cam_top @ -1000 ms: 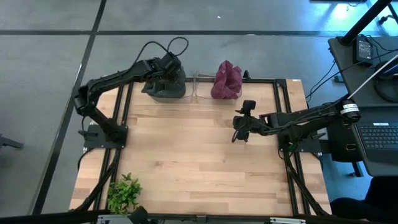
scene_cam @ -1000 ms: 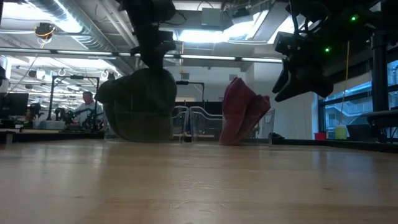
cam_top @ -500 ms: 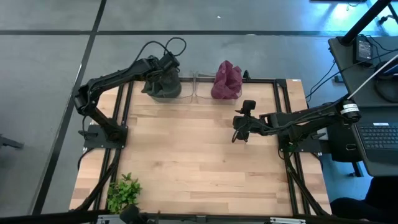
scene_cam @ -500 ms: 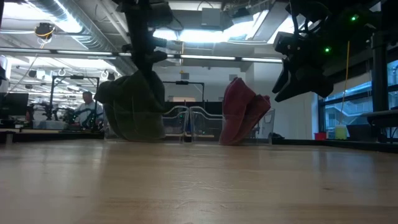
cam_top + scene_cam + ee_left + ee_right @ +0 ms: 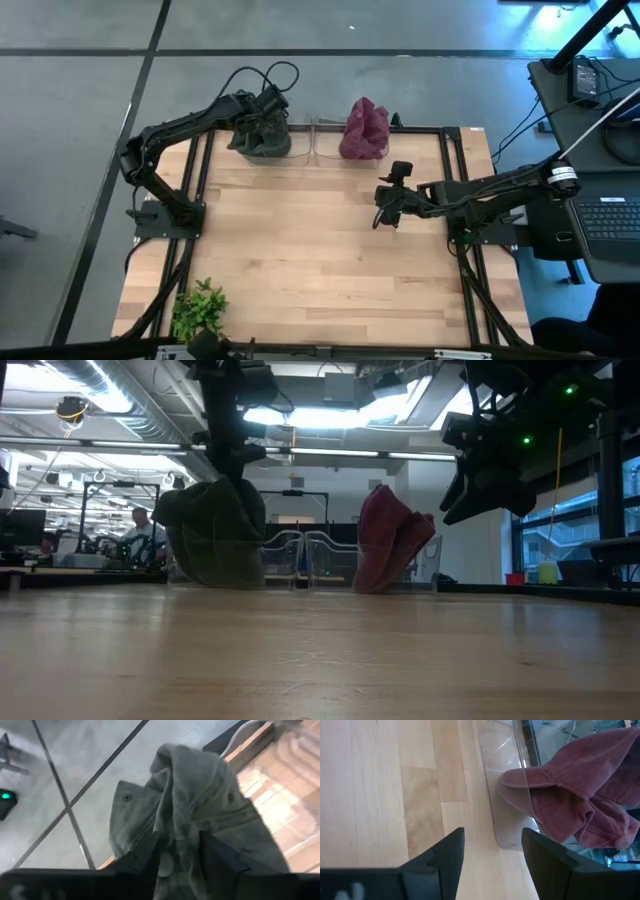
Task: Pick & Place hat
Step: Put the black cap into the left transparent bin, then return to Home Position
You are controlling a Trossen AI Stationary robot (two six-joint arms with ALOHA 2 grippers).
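A crumpled olive-green hat [image 5: 260,143] [image 5: 210,545] sits at the table's far edge, left of centre, and fills the left wrist view [image 5: 200,800]. My left gripper [image 5: 268,122] [image 5: 232,468] [image 5: 177,865] is above it, opening to let go of its cloth. A maroon hat [image 5: 365,130] [image 5: 390,550] [image 5: 580,810] leans on a clear plastic stand [image 5: 316,138] [image 5: 507,820] at the far edge. My right gripper [image 5: 390,208] [image 5: 480,475] [image 5: 492,857] hovers open above the table, on the near side of the maroon hat. My left gripper is opening with a raised fold of the green hat's crown [image 5: 180,837] between its two fingers, coming from above and pointing down. The hat hangs bunched below the fingers. Its lower edge [image 5: 205,582] reaches table level at the far edge; whether it rests there I cannot tell.
A small green plant [image 5: 198,310] stands at the near left corner. The black frame rails [image 5: 200,180] run along the table's sides. Bare wood [image 5: 310,250] spans the middle. A person [image 5: 135,535] sits in the room far behind the table.
My left gripper has moved a little toward the table's left and far edge, and is now opening to let go of the green hat. The hat has been dragged along with it and has bunched narrower, its right side drawn in. The right arm has kept still.
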